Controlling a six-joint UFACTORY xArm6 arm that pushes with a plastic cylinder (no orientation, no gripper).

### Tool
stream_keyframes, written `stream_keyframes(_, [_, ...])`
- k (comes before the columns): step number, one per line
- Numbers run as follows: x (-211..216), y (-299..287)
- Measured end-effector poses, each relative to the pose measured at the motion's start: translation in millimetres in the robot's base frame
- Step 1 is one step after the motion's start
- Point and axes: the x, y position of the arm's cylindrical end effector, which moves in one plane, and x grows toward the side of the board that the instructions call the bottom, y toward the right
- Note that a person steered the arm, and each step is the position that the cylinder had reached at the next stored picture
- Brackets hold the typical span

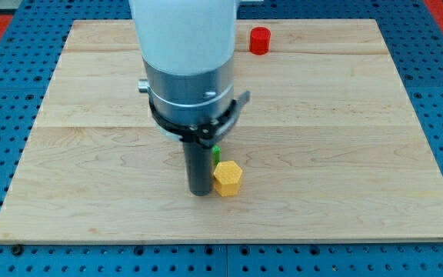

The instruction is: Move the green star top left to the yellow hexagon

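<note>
The yellow hexagon [227, 178] lies on the wooden board [344, 138] a little below its middle. A green block [215, 153], mostly hidden behind the rod, peeks out just above the hexagon's upper left; its shape cannot be made out. My tip [200, 192] rests on the board right beside the hexagon's left side, touching or nearly touching it, and below the green block.
A red cylinder [260, 40] stands near the board's top edge, right of the arm. The arm's wide white and grey body [187, 61] hides the board's upper middle. Blue pegboard [6, 115] surrounds the board.
</note>
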Motion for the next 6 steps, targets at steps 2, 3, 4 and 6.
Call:
stream_keyframes(2, [-3.7, 143.1])
stream_keyframes(3, [-3.3, 105.6])
stream_keyframes(4, [4.1, 3.1])
stream_keyframes(6, [-54.8, -9.7])
